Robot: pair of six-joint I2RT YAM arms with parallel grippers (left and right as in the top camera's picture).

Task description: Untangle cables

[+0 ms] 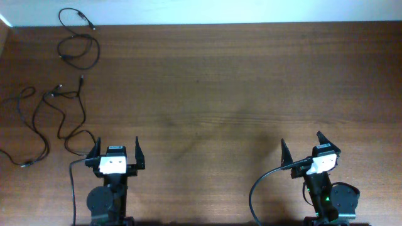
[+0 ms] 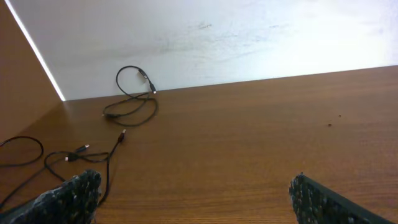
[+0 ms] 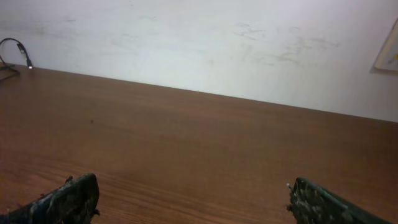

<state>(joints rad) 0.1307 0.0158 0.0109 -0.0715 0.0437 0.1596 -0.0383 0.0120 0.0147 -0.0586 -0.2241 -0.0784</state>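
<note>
well, the left gripper [image 1: 117, 144] sits at the near edge of the table [image 1: 213, 81] with its jaws spread wide and nothing between them; its wrist view shows only wood in the gap. the right gripper [image 1: 301, 141], well off to the right of the left gripper, is likewise spread wide and holds nothing. all the cables lie to the left of the left gripper and beyond it, none inside either pair of jaws. the nearest cable [image 1: 63, 116] snakes over the wood, and its closest bend comes just beside the outer side of the left gripper's left finger [image 2: 71, 196]; whether it touches, i cannot tell. a second cable [image 1: 43, 143] wanders further left of the left gripper. a third cable [image 1: 95, 49], loosely looped, lies far ahead of the left gripper and to its left, one plug end reaching the wall [image 2: 205, 37].
</note>
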